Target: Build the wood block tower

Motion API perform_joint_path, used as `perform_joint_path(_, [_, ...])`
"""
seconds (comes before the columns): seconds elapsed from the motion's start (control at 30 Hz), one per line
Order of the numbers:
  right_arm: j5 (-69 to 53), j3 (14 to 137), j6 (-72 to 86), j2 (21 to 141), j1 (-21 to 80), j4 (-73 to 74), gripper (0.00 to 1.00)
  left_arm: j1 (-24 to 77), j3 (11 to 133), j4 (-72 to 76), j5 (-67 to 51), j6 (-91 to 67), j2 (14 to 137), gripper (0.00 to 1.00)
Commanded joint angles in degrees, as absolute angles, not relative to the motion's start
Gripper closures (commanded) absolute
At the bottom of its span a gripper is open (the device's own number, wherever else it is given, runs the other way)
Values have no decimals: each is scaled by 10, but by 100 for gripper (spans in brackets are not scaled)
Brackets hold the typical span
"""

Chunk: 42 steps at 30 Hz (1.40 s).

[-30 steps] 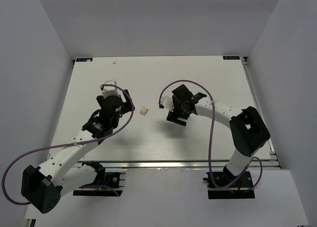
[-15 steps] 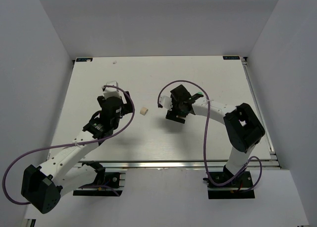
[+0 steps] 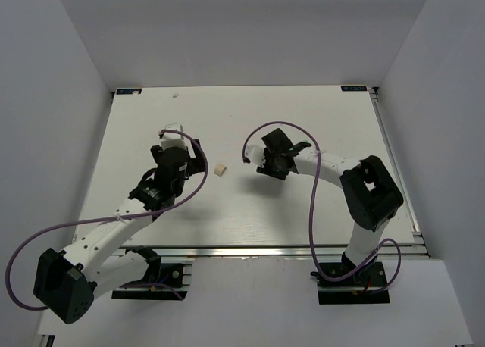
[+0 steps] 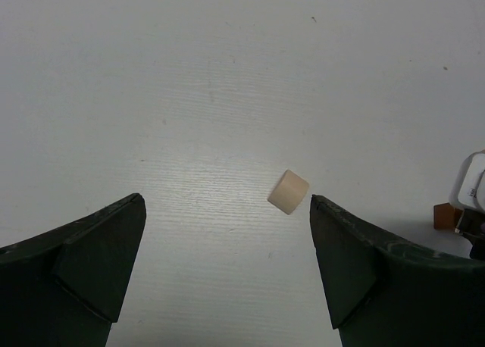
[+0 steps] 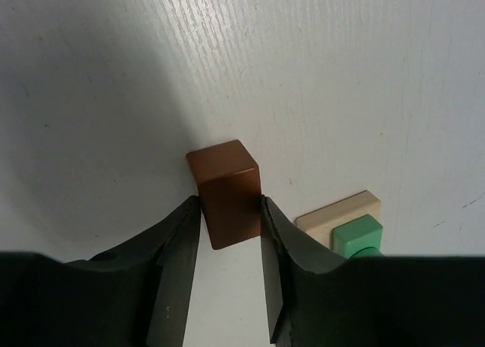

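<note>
My right gripper (image 5: 229, 203) is shut on a dark brown block (image 5: 226, 188), its fingers pressed to both sides, low over the white table (image 3: 303, 112). Just right of it a mint green block (image 5: 360, 237) sits on a flat pale tan block (image 5: 341, 217), partly hidden by my finger. In the top view the right gripper (image 3: 265, 165) covers these blocks. A small pale tan block (image 3: 220, 170) lies alone mid-table. My left gripper (image 4: 227, 203) hangs open over the table, and this tan block (image 4: 289, 192) lies just ahead of its right finger (image 4: 356, 271), untouched.
The right gripper's white housing (image 4: 471, 192) and the brown block (image 4: 441, 214) show at the right edge of the left wrist view. A small white scrap (image 3: 175, 95) lies near the table's far edge. Grey walls enclose the table on three sides.
My right gripper has gone from open to shut on the dark brown block, its wrist turning a little. The left arm has crept slightly to the right, still open.
</note>
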<state>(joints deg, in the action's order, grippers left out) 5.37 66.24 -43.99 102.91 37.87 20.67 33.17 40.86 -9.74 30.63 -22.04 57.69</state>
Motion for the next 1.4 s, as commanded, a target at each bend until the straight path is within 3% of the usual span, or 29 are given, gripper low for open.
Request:
perform_joint_path(0.0, [58,685,-446,1024,373,201,60,331,410,-83,300,-215,579,2])
perform_joint_path(0.17, [61,696,-466,1019,360,197,73,331,410,-81,296,-214,585,2])
perform_joint_path(0.37, [55,715,-489,1020,350,204,77,331,411,-78,295,-212,595,2])
perform_joint_path(0.53, [45,715,-496,1019,342,215,65,331,411,-78,293,-209,599,2])
perform_joint_path(0.57, [40,715,-499,1019,341,219,54,331,412,-77,291,-210,600,2])
perform_joint_path(0.6, [36,715,-505,1020,340,225,49,331,411,-76,290,-208,600,2])
perform_joint_path(0.77, [6,728,-501,1029,339,242,39,331,407,-70,282,-207,600,2])
perform_joint_path(1.03, [-19,731,-504,1038,336,250,34,331,403,-67,276,-204,596,2])
perform_joint_path(1.37, [-21,750,-501,1073,319,254,36,331,399,-64,258,-200,592,2])
